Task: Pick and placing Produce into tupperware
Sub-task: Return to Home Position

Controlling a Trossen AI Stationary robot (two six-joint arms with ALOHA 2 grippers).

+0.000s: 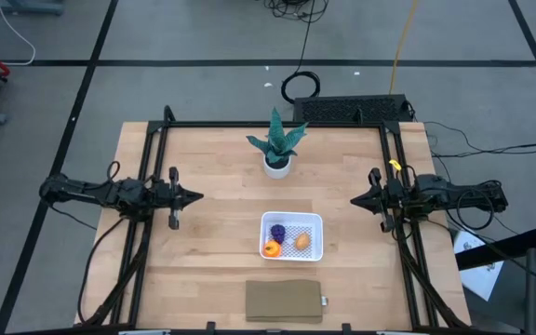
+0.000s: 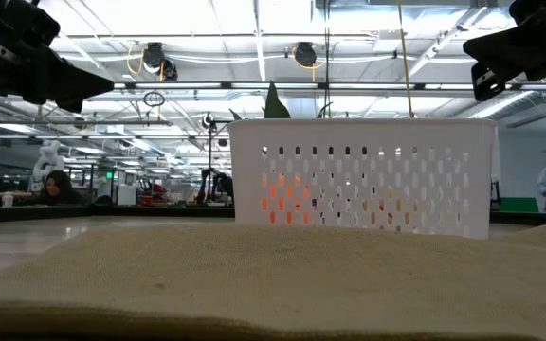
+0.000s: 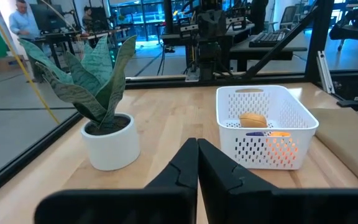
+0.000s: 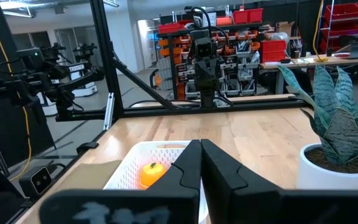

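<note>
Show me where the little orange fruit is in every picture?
High view: orange fruit in the white basket, its lower-left corner.
Low view: glowing through the basket wall's holes, left half.
Left wrist view: behind the basket's holed near wall.
Right wrist view: lying inside the basket.
Shared landmark: the white basket.

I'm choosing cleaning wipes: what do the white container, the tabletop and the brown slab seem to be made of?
The white container looks like smooth moulded plastic, given its evenly perforated walls. The tabletop looks like pale wood, showing plank seams. The brown slab seems matte and coarse in the low view, perhaps fabric; unclear.
</note>
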